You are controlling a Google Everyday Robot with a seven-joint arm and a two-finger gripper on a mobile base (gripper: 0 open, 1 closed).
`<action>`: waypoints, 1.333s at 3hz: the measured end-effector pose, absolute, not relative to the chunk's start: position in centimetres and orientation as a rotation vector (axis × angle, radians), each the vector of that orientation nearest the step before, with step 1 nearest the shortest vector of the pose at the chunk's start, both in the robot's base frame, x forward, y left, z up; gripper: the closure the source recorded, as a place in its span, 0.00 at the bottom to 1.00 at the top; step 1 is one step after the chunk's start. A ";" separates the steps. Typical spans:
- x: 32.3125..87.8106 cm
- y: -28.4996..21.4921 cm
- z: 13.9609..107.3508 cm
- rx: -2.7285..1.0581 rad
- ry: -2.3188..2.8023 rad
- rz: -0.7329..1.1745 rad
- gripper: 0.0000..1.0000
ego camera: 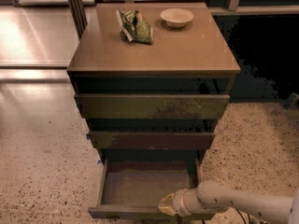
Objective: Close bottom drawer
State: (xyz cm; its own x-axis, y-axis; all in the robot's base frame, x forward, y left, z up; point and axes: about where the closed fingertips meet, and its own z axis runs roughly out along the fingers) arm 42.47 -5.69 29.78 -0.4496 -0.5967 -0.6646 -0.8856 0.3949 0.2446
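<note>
The bottom drawer (145, 186) of the brown cabinet (154, 55) stands pulled far out, its grey-brown floor bare and its dark front edge (121, 213) near the lower frame border. My gripper (164, 205) comes in from the lower right on a cream arm and sits at the drawer's front edge, right of its middle. The scuffed top drawer front (152, 106) and the middle drawer front (150, 140) stick out a little above it.
A crumpled green snack bag (135, 26) and a small white bowl (176, 17) lie on the cabinet top. Speckled floor lies left and right of the cabinet. A dark recess is at the right, a shiny floor at the back left.
</note>
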 end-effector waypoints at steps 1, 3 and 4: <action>41.5 -4.7 28.2 -1.277 2.180 0.873 1.00; 40.2 -3.7 26.9 -1.285 2.187 0.947 1.00; 39.5 -3.8 25.6 -1.255 2.200 0.989 1.00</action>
